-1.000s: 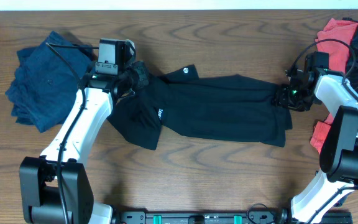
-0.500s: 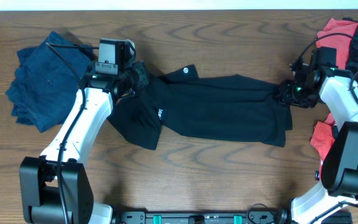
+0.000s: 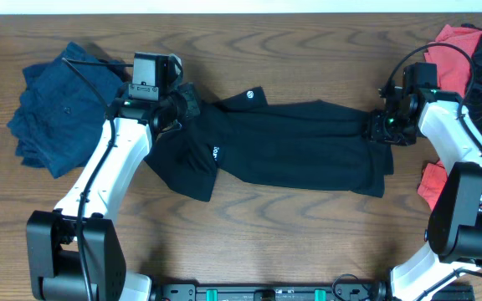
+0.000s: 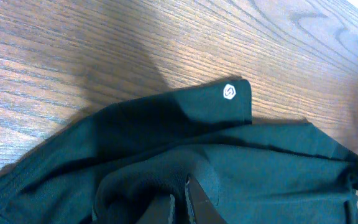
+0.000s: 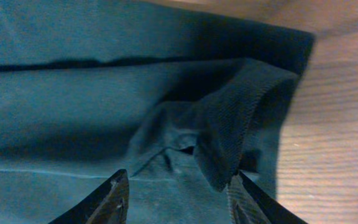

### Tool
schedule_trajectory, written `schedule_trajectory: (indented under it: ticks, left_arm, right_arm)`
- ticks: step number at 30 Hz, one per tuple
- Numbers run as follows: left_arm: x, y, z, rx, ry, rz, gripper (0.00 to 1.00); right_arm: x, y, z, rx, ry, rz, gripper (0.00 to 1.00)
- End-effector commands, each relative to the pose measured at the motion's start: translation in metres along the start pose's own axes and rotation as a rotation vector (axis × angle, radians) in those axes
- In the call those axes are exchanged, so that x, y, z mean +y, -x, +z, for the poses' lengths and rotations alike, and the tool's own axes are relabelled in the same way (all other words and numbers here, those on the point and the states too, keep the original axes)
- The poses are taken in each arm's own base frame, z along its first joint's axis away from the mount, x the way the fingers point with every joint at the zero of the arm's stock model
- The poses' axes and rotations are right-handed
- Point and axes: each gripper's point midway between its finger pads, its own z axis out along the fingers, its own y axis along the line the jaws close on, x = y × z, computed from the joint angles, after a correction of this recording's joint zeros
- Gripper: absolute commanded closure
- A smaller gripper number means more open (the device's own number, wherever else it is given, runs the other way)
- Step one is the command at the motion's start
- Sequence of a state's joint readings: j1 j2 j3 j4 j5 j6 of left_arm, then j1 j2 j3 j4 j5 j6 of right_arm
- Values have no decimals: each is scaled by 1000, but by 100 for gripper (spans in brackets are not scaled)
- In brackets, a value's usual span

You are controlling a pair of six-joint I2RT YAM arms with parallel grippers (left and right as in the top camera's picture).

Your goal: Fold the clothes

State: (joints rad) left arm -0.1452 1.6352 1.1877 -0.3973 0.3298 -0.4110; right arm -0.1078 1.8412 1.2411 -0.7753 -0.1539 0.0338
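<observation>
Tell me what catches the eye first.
A black shirt lies stretched across the middle of the table, the left gripper pinching its left end. The right gripper stands open over a bunched fold at the other end. A navy garment sits far left, a red garment far right.

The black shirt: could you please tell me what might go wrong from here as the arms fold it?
The right gripper stands open around a bunched ridge of the black shirt; closing may pinch only that ridge, which could slip.
The left gripper is shut on a wad of fabric, so pulling may drag the shirt crumpled.
The red garment beside the right arm might snag.
</observation>
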Motion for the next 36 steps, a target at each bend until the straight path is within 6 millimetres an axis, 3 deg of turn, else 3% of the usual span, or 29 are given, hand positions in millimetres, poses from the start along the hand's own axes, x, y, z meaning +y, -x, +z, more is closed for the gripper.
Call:
schedule_trajectory:
  ticks: [1,9,22,30,33,36]
  left_arm:
    - [2,-1,1,4,5,6,94]
    - [2,-1,1,5,5,6,94]
    - [2,-1,1,7,7,6,94]
    - [2,-1,1,7,7,6,94]
    - [2,-1,1,7,7,6,94]
    - [2,-1,1,7,7,6,94]
  right_arm:
    - [-9,-2,3,10,-60,19,50]
    - [-17,1,5,-6,-101,14,50]
    - [-8,-8,29,-41,-22,15,50]
    - [-6,-4,32,-68,-10,10,51]
    - [-6,-6,33,-61,-10,11,61]
    - [-6,-8,34,-59,-11,13,94]
